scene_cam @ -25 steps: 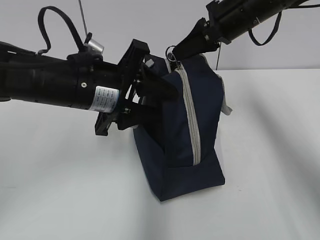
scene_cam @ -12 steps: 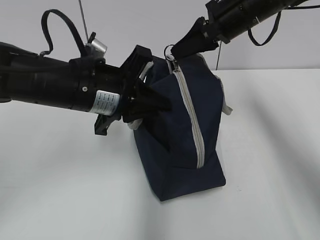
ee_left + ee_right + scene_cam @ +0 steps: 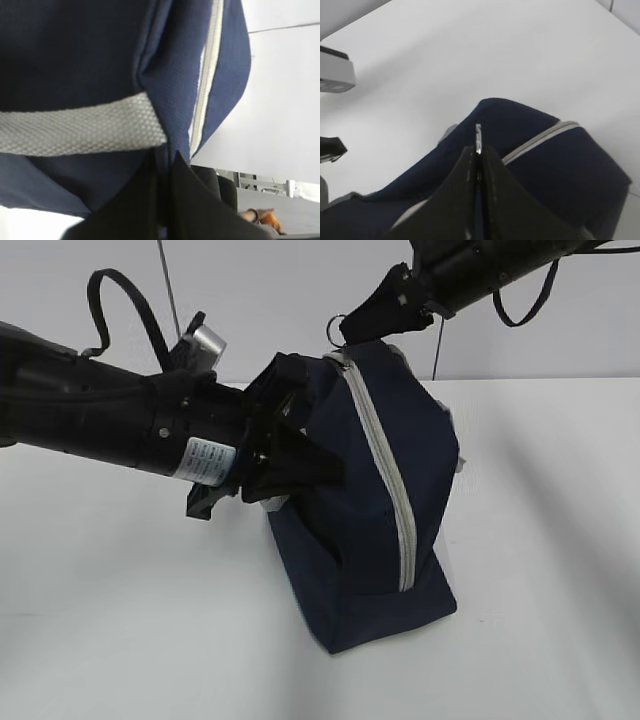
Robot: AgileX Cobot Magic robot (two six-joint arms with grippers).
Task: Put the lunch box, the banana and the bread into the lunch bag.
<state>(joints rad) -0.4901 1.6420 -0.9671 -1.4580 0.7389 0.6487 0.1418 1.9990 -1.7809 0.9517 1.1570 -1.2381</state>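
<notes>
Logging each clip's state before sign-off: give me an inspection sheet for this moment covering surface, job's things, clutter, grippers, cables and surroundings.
Surface: white table, bare where it shows.
Job's things: navy lunch bag stands leaning, its grey zipper closed along the visible side; lunch box, banana and bread nothing seen.
Clutter: nothing seen.
Grippers: left gripper shut, pinching the bag's fabric just below a grey strap; right gripper shut on the metal ring pull at the bag's top.
Cables: black cable loops above the left arm and under the right arm.
Surroundings: plain pale wall behind.
</notes>
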